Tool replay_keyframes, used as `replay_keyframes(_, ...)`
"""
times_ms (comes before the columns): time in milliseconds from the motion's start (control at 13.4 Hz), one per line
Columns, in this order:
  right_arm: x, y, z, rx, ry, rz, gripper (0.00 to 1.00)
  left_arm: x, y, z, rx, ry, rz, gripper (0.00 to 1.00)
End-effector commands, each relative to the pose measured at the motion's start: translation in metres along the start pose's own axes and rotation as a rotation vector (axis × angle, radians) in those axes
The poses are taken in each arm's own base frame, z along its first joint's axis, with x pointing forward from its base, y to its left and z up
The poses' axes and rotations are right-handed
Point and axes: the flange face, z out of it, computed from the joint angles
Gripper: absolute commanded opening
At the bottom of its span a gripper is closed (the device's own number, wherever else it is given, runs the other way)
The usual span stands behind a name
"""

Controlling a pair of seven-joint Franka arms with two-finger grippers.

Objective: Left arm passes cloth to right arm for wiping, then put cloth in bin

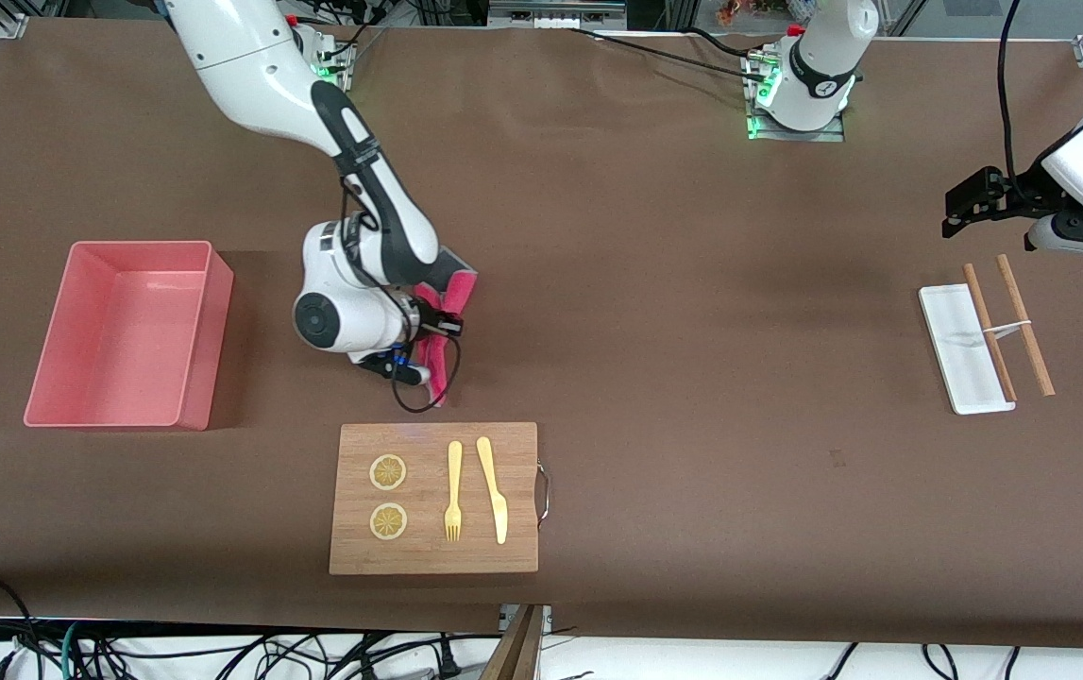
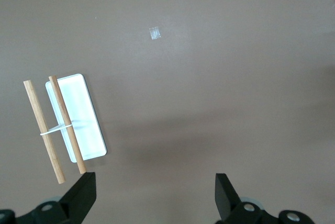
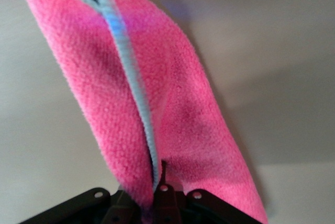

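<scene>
The right gripper [image 1: 434, 326] clamps the cloth [image 1: 439, 364], which hangs over the surface beside the bin [image 1: 206, 331]; that bin lies toward the right arm's edge. The left gripper [image 1: 966, 203] waits, spread empty, above the tray [image 1: 961, 354].

cloth [image 1: 437, 364]: showing crimson-pink, fuzzy, pale grey-blue along edge
bin [image 1: 201, 331]: showing pale pink
chopping board [image 1: 433, 548]: showing light wood
fork [image 1: 453, 491]: showing yellow
tray [image 1: 952, 349]: showing white
table [image 1: 692, 331]: showing brown
round slices [image 1: 388, 472]: showing yellowish, possibly segment-patterned

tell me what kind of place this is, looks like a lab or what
Most likely a robotics lab, not a kitchen: the brown-covered table has arm bases bolted along its edge, loose cables hang beside it, and staged props such as the chopping board and pink bin sit on it.
</scene>
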Motion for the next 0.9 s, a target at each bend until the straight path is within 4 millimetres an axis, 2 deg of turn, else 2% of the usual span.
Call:
replay_keyframes(0,-0.006,-0.031,-0.019,0.041,0.005,0.075,0.0,0.003,-0.011,-0.002,0.011,-0.008,0.0,1.0)
replay_keyframes(150,-0.009,-0.037,-0.031,0.031,-0.039,0.073,0.0,0.002,-0.018,-0.001,0.003,-0.016,-0.014,1.0)
replay_keyframes(374,0.014,-0.008,-0.04,0.016,-0.06,0.008,0.0,0.003,-0.007,-0.003,0.005,-0.012,0.001,1.0)
replay_keyframes(523,0.037,0.035,-0.039,0.0,-0.089,-0.079,0.0,0.002,-0.006,-0.005,0.006,-0.018,-0.002,1.0)
replay_keyframes(822,0.076,0.118,-0.052,-0.063,-0.121,-0.256,0.0,0.001,-0.011,-0.003,0.002,-0.027,-0.004,1.0)
